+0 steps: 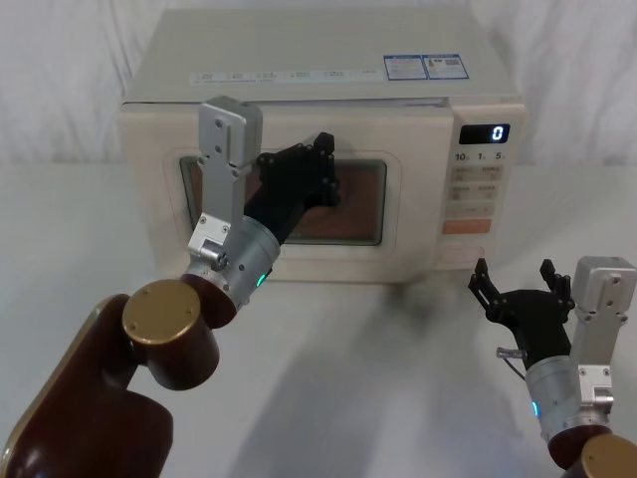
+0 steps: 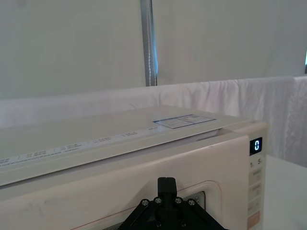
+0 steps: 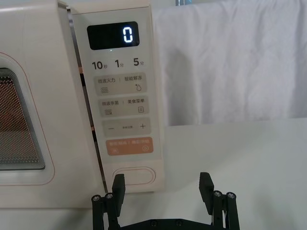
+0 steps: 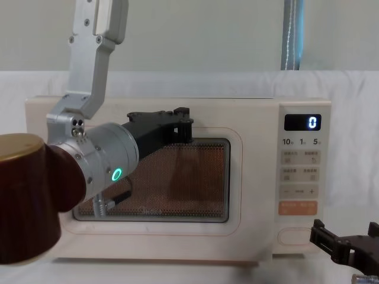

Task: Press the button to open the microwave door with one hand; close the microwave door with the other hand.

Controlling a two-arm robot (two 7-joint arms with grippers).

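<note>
A white cloth (image 3: pixel 230 67) drapes the backdrop, a metal pole (image 2: pixel 149 43) stands behind, over a pale surface (image 1: pixel 378 378).

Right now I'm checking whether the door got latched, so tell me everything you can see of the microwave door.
The microwave door is a large cream panel with a raised rounded border around a dark mesh window that glows reddish-brown. It looks like smooth plastic. It stands upright and is still slightly ajar, a little forward of the keypad panel, with an open gap between them. The left gripper is at the door's upper window area, seemingly pressed to it. The right gripper hovers open, apart from the door, before the button.
</note>
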